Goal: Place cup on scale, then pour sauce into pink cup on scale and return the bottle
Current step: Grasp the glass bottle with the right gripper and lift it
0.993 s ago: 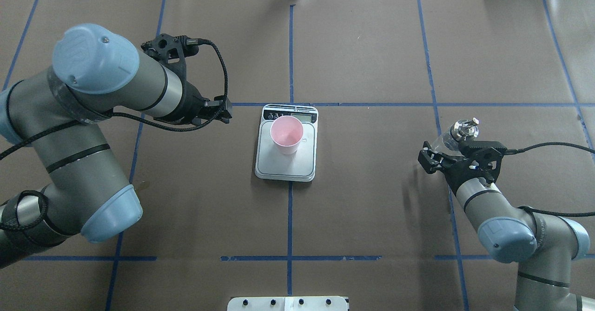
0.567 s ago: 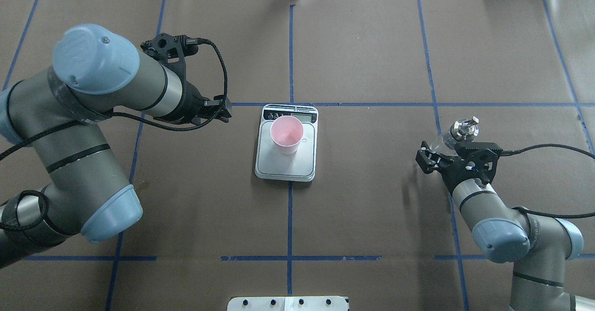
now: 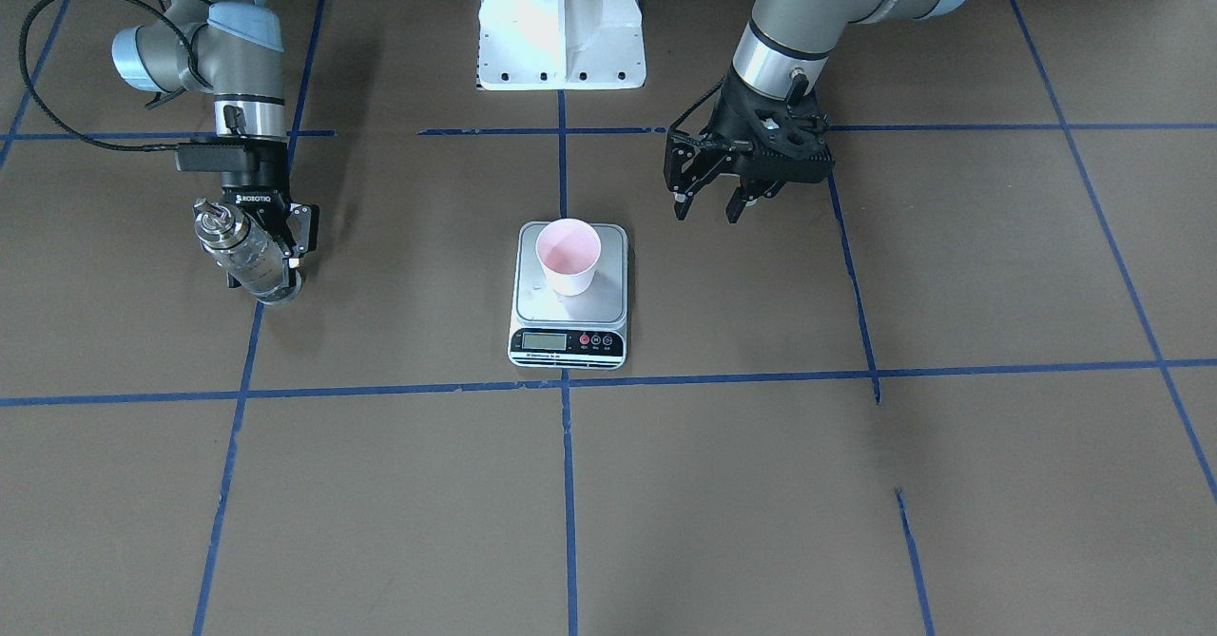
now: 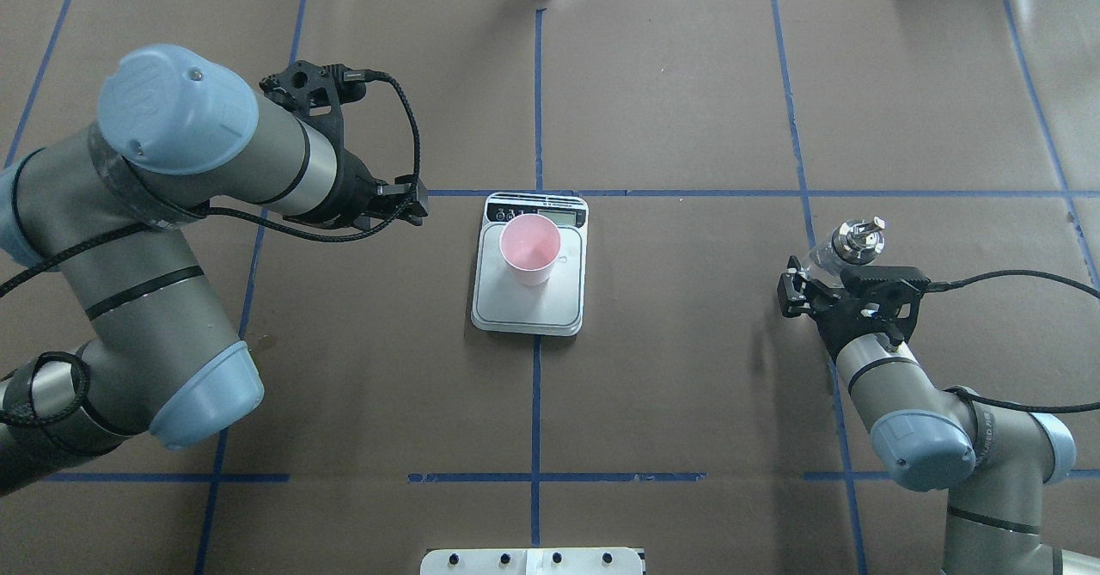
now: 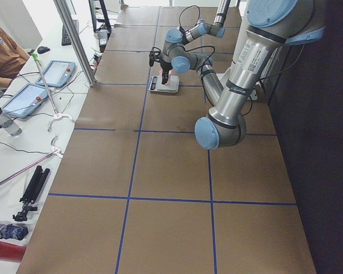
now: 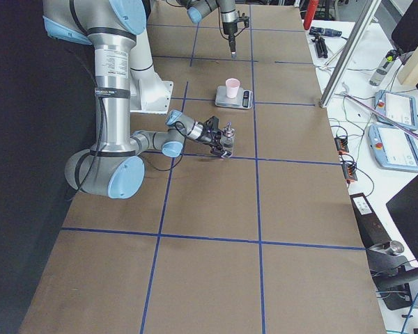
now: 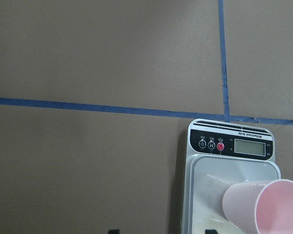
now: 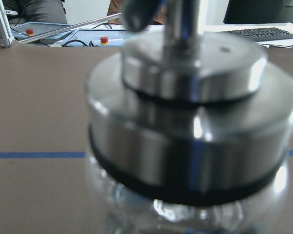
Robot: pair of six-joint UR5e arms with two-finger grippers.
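The pink cup [image 3: 568, 256] [image 4: 530, 248] stands upright on the silver scale [image 3: 608, 305] [image 4: 526, 310]. No sauce can be made out in it. My left gripper [image 3: 705, 213] [image 4: 418, 204] hangs open and empty beside the scale, apart from the cup. The left wrist view catches the cup [image 7: 263, 204] at its lower right, on the scale [image 7: 229, 146]. Far to the other side, my right gripper [image 3: 266, 265] [image 4: 812, 281] is shut on the clear bottle [image 3: 249, 254] [image 4: 858, 240], held about upright at table height. Its silver cap [image 8: 195, 122] fills the right wrist view.
Blue tape lines cross the brown table cover. The white robot base [image 3: 561, 18] stands behind the scale. Past the far table edge are tablets [image 6: 397, 108], cables and a metal post [image 6: 341, 62]. A person [image 5: 0, 51] sits at the side table.
My right gripper has closed from fully open onto the bottle, and its arm has barely moved. The left arm, cup and scale are unchanged.
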